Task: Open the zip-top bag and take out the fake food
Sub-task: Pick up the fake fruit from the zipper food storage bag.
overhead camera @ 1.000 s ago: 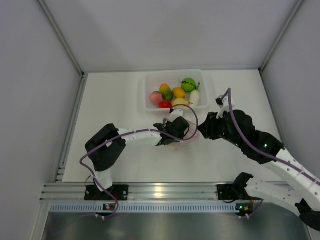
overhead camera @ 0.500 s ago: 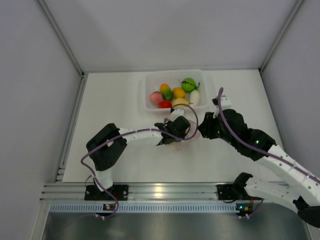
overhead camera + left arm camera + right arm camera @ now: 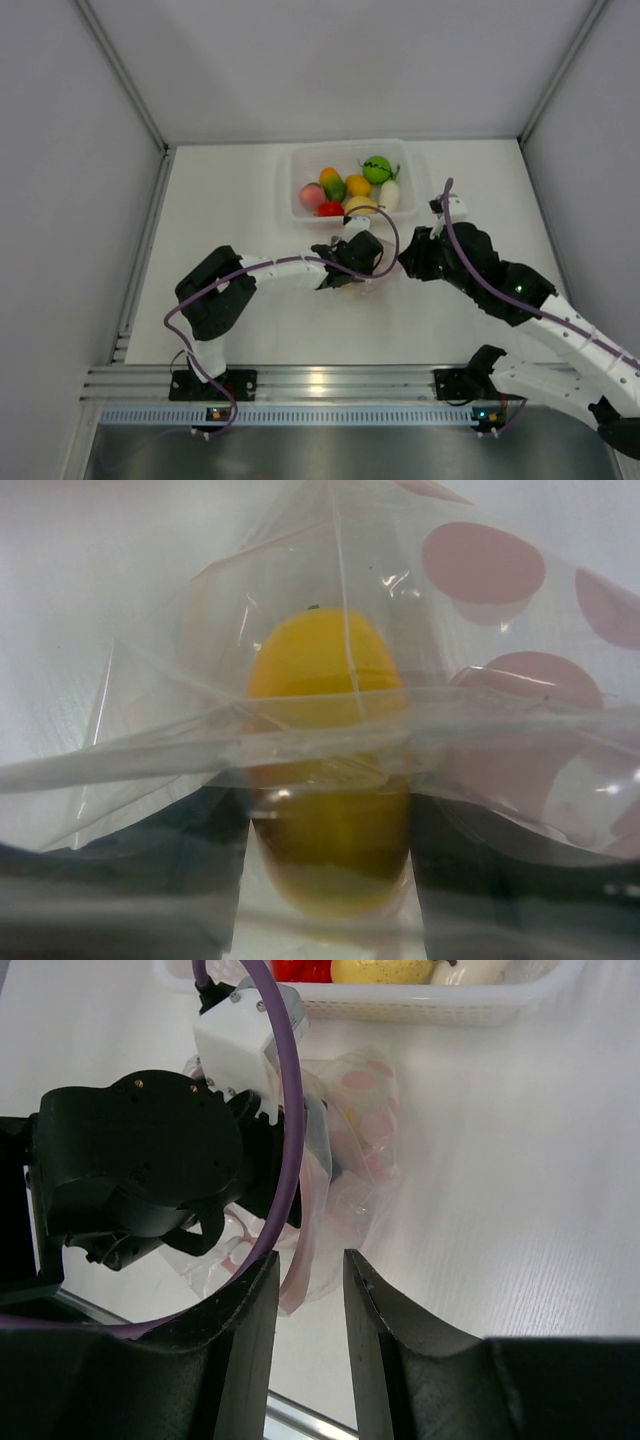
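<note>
At the middle of the tabletop (image 3: pixel 230 200), just in front of a clear rectangular tub (image 3: pixel 290 195), the zip-top bag (image 3: pixel 360 1160) is seen lying crumpled between the two arms. Its thin clear plastic is printed with pink dots, and the left arm's black and white wrist covers much of it from above.

The left tool (image 3: pixel 328 850) is reached in from the left, and folds of the bag are draped across its dark fingers (image 3: pixel 130 880). A yellow fruit (image 3: pixel 325 680) is seen between those fingers, filling the gap from one finger to the other. The left tool therefore appears to be closed on this piece, with bag plastic wrapped around it. It cannot be told from these views whether the fingers are inside the bag or pressing from outside.

The right tool (image 3: pixel 308 1290) is brought in from the right, high over the tabletop at the bag's near edge. Its jaws are held apart, with white tabletop visible in the gap, and a corner of the plastic is seen below that gap. No clamping of the plastic is shown.

The rest of the fake food (image 3: pixel 350 185) is gathered in the tub behind the bag: pink, red, orange, yellow, green and white pieces are packed close together. The tub is placed near the far edge of the tabletop, just beyond the left wrist.
</note>
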`<state>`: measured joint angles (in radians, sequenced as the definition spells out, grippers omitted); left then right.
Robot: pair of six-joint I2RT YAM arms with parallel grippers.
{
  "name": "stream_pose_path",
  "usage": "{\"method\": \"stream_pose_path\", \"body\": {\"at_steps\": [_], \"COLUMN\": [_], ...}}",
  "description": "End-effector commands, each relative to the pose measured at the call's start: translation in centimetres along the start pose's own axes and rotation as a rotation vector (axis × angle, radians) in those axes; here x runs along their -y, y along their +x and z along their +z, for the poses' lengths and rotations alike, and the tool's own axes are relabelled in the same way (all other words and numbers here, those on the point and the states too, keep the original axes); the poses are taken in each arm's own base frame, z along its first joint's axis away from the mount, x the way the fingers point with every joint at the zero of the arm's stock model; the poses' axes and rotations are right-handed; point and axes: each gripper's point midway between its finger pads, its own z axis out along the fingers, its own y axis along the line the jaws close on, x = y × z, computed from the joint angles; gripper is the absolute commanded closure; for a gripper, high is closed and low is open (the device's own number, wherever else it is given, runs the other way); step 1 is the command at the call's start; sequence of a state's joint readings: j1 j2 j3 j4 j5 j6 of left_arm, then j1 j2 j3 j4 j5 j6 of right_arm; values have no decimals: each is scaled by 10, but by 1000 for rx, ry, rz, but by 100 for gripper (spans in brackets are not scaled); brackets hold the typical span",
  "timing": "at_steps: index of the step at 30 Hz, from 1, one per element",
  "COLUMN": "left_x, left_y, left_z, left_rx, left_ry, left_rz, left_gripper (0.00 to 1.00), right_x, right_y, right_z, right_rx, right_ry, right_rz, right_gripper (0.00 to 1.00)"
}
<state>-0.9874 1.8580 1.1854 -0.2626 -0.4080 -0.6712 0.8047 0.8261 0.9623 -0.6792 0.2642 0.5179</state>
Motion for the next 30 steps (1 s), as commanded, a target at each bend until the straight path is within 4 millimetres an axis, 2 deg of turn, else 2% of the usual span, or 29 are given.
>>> {"method": "stream_pose_path", "body": {"at_steps": [1,7,13,14,16,17,18,23,24,25,30], "left_x": [12,18,27,32,35,41,46,58,58,67,74], "left_y": [-4,-4,-5,-10,-2,-9,-10,-11,-7,-12,0], "left_z": [-2,-6,-17,-21,-24,-30,-35,-53,-54,-61,-67], "left_rx": [-1,6,16,34,18,42,41,61,49,66,52], "left_ry": [24,37,97,128,176,212,246,371,383,439,500], "left_rz": [-9,-11,-20,-31,-28,-44,-46,-37,-25,-27,41], "left_gripper": [100,100,100,100,100,100,100,100,100,100,100], "right_x": [-8,-11,-6,-4,-1,4,7,16,17,17,14], "right_y": [1,0,14,14,15,13,12,5,5,2,-3], "right_z": [9,24,45,47,50,50,51,54,55,56,64], "right_rx": [-11,-16,-46,-41,-32,-19,-13,18,23,35,36], "right_ry": [-16,-1,36,47,65,87,101,150,150,154,156], "right_rz": [-4,-11,-21,-19,-21,-28,-31,-42,-43,-43,-61], "right_gripper": [67,67,67,68,75,78,85,97,98,99,100]}}
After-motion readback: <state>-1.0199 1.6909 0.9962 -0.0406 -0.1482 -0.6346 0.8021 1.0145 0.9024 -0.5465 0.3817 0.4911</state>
